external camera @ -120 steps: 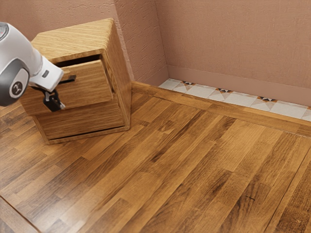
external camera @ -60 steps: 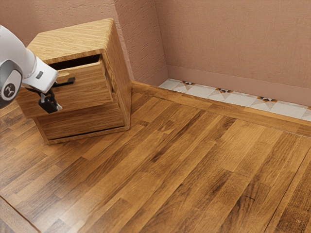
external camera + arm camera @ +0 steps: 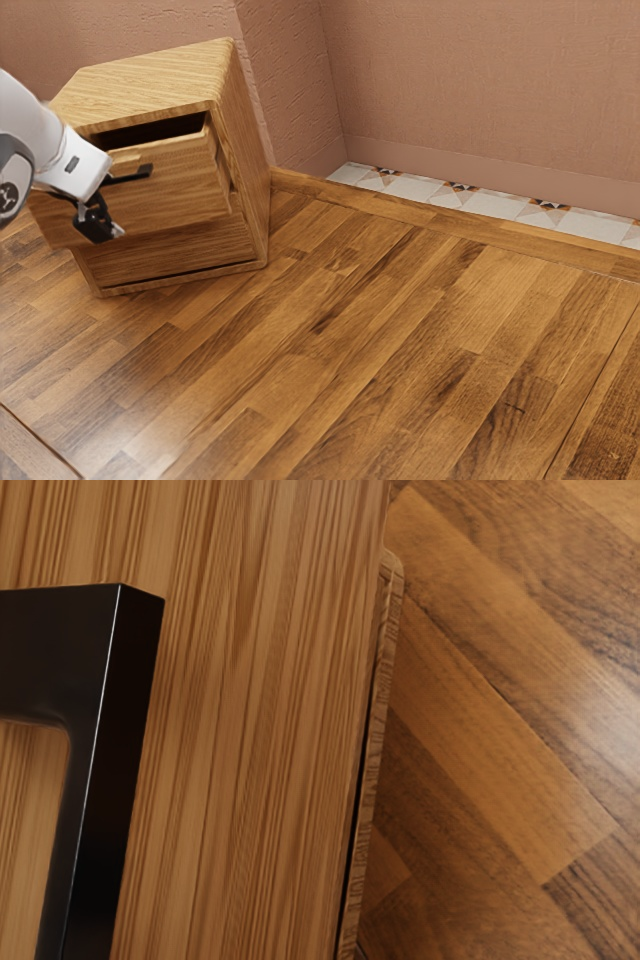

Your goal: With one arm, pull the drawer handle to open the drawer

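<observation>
A wooden cabinet [image 3: 215, 120] stands on the floor at the exterior view's left. Its upper drawer [image 3: 170, 185] is pulled partway out, with a dark gap above its front. The black bar handle [image 3: 132, 174] runs across the drawer front. My gripper [image 3: 98, 212] is at the handle's near end, shut on it, and the white hand hides that end. In the wrist view the black handle [image 3: 90, 770] stands close against the striped drawer front [image 3: 250, 700].
A lower drawer [image 3: 170, 248] sits closed beneath the open one. Wooden floor [image 3: 380, 350] spreads out to the exterior view's right. Pink walls [image 3: 480, 80] with a tiled strip [image 3: 480, 203] at their foot close off the back.
My hand has moved toward the exterior view's left, drawing the upper drawer further out of the cabinet. The dark gap above it has widened.
</observation>
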